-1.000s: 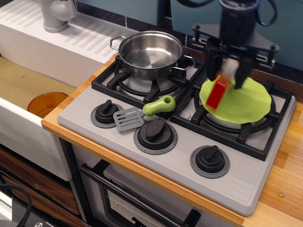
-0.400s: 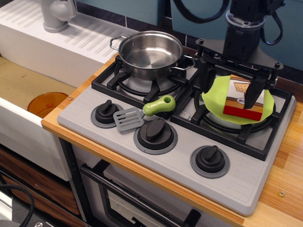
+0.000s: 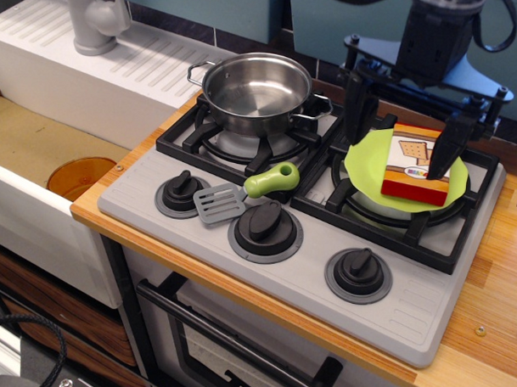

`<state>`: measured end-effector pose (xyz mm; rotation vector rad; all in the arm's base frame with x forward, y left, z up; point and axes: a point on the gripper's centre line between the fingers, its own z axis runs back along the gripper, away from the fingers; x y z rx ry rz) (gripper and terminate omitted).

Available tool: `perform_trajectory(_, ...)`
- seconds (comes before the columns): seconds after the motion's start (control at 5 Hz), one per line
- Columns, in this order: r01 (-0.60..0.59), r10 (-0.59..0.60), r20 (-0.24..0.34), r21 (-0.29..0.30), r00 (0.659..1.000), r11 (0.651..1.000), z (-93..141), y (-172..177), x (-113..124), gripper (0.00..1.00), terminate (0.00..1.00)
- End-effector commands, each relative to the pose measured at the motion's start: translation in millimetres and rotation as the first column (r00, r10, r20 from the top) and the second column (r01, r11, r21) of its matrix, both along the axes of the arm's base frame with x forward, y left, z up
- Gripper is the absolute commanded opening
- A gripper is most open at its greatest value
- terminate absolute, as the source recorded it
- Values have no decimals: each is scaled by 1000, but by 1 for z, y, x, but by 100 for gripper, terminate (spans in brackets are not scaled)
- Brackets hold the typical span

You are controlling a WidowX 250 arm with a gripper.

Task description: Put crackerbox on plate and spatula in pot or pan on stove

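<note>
The crackerbox (image 3: 417,165) lies flat on the lime-green plate (image 3: 370,168), which sits on the right rear burner of the grey stove (image 3: 408,292). My gripper (image 3: 404,122) hangs just above the box, open and empty, one finger (image 3: 359,99) left of the plate's top and the other finger (image 3: 447,149) over the box's right side. The spatula (image 3: 246,191), green handle and grey slotted blade, lies on the stove front between the left and middle knobs. The steel pot (image 3: 256,91) stands empty on the left rear burner.
Three black knobs (image 3: 266,228) line the stove's front edge. A white sink unit with a grey tap (image 3: 95,18) is at the left, with an orange-brown disc (image 3: 79,177) in the basin. Wooden counter (image 3: 502,278) runs along the right.
One second ago the gripper held the crackerbox on edge over the plate. The box now lies flat on the plate, and the gripper has opened and moved a little toward the front.
</note>
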<state>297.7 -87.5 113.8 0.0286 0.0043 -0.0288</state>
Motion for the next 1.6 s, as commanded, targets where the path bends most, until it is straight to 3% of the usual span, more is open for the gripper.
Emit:
perform_trajectory(0.0, -4, 6, 76, -20, 997, 1000, 24, 0, 8, 100, 0)
perform_trajectory(0.4, -4, 6, 76, -20, 997, 1000, 24, 0, 8, 100, 0)
perform_trajectory(0.6, 135, -126, 117, -65, 985, 989, 13, 14, 8, 100, 0)
perform_trajectory(1.0, 235, -228, 165, -20, 960, 972, -2, 51, 28, 100, 0)
perform_trajectory(1.4, 216, -220, 180, 42, 959, 975, -8, 84, 23, 100, 0)
